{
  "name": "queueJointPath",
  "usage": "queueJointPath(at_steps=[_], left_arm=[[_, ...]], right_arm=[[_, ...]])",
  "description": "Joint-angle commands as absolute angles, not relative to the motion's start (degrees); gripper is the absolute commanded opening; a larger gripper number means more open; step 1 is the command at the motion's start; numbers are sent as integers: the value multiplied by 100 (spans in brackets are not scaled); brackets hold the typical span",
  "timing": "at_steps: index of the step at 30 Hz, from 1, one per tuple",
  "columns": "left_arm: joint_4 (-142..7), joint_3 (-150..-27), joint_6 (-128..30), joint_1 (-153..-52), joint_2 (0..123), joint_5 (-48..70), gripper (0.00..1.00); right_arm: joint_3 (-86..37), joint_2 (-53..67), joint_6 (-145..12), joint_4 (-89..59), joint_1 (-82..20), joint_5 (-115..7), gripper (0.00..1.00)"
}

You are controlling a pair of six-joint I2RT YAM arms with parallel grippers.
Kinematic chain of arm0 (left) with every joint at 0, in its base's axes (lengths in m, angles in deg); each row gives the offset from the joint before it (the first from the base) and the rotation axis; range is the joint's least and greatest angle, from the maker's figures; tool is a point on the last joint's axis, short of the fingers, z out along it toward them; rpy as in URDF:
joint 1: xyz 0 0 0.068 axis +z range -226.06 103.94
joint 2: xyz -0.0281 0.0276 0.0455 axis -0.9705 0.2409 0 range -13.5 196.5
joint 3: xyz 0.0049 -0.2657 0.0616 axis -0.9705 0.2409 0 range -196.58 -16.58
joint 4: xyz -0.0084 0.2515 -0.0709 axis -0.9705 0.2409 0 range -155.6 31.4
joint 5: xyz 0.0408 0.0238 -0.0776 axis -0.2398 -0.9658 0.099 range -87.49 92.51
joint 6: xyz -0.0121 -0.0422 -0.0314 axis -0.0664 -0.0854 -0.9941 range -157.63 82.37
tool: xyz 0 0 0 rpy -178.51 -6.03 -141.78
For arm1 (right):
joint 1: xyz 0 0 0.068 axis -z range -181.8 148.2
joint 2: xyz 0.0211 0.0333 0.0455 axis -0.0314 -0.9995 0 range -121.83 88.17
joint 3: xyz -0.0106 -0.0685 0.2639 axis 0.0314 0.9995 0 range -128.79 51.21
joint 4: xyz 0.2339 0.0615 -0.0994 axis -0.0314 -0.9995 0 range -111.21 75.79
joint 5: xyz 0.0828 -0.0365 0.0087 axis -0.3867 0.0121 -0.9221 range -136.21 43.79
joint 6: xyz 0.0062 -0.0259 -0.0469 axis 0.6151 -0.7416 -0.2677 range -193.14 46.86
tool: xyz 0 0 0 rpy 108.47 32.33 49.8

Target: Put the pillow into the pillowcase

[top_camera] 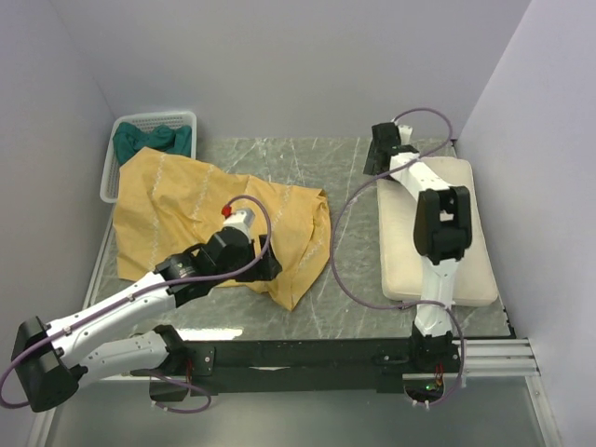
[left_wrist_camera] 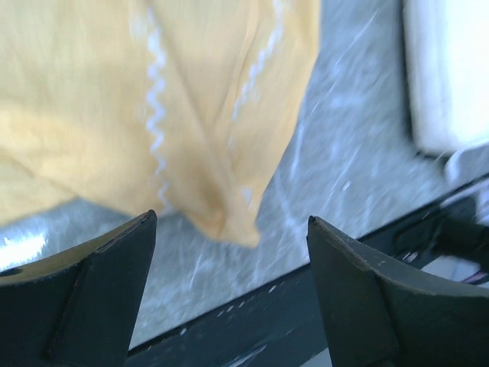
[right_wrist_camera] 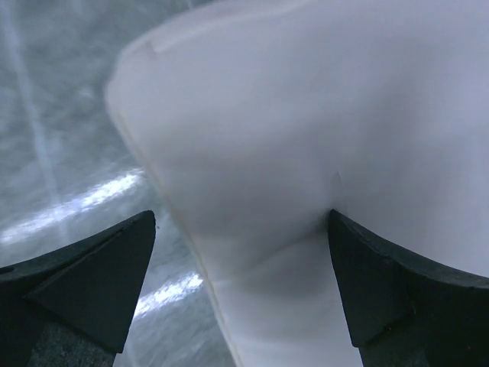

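The pillow (top_camera: 399, 244) lies flat along the right side of the marbled table (top_camera: 345, 177), cream-white, its long side running from the far edge toward my bases, none of it inside the pillowcase (top_camera: 177, 200). My right arm stretches out above it, and my right gripper (right_wrist_camera: 241, 218) hangs at its far left corner with the fingers (right_wrist_camera: 99, 283) spread wide, released; that rounded corner bulges up between them, and the right-hand finger looks to be just at the fabric, though I cannot tell if it presses. A strip of bare table separates the pillow from the pillowcase, which is crumpled over the left half, mustard-yellow side showing, with white zigzag stitch lines across it. My left gripper (left_wrist_camera: 231, 222) hovers over its near right corner, fingers (left_wrist_camera: 99, 283) parted and holding nothing, the pointed fold of cloth visible below the gap. In the far left corner a white basket (top_camera: 191, 119) holds a dark green cloth (top_camera: 149, 140), and the pillowcase reaches right up against it
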State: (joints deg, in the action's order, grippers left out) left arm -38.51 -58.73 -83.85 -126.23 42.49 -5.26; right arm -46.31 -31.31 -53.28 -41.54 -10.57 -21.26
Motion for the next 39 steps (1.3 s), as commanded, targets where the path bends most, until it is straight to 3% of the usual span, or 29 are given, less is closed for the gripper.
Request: queueJointPath(at_steps=[1,2,4,5,6,8,10,15,22,28,34,37,39], left_arm=[[-4037,-6622,-8361,-12397,4292,-927,85],[-4073,-6685,-8334,-12361,4345,-918,85],[-4152,-6817,-8351,-12238,4389,-927,85],[-4178,-6852,-8377,-12177,4415,-918,85],[-4213,-6870,-8386,-12115,4433,-900,85],[-4397,-6853,-8483,-11887,4494,-725,83],[-4599,-6826,-8570,-11659,4574,-558,79],[-5048,-6852,-8545,-11508,5135,-128,69],[-5883,-7072,-8501,-11770,6234,700,46],[-6209,-7476,-8790,-12211,7069,411,46],[-6120,-7310,-9238,-11966,6816,-373,68],[-6200,-7370,-9274,-11772,6964,-127,68],[-6095,-7511,-9195,-11763,7035,-170,68]], right_arm=[[-5285,-3775,-5486,-4821,-1015,-2002,100],[-5347,-3856,-5512,-4848,-1006,-2020,99],[-5303,-3935,-5582,-4770,-1015,-2063,88],[-5294,-3936,-5626,-4778,-989,-2064,59],[-5268,-3910,-5653,-4717,-980,-2194,36],[-5311,-3769,-5766,-4655,-979,-2353,9],[-5391,-3524,-5889,-4638,-1014,-2695,0],[-5093,-2496,-6443,-4356,-1462,-2662,0],[-5075,-1028,-6953,-4733,-2024,-2864,0],[-4251,26,-7173,-4534,-2640,-2968,0],[-1168,2214,-6156,-2700,-2904,-3909,0],[501,3234,-5531,-1820,-2939,-4512,0],[970,3699,-5188,-1589,-2966,-4594,0]])
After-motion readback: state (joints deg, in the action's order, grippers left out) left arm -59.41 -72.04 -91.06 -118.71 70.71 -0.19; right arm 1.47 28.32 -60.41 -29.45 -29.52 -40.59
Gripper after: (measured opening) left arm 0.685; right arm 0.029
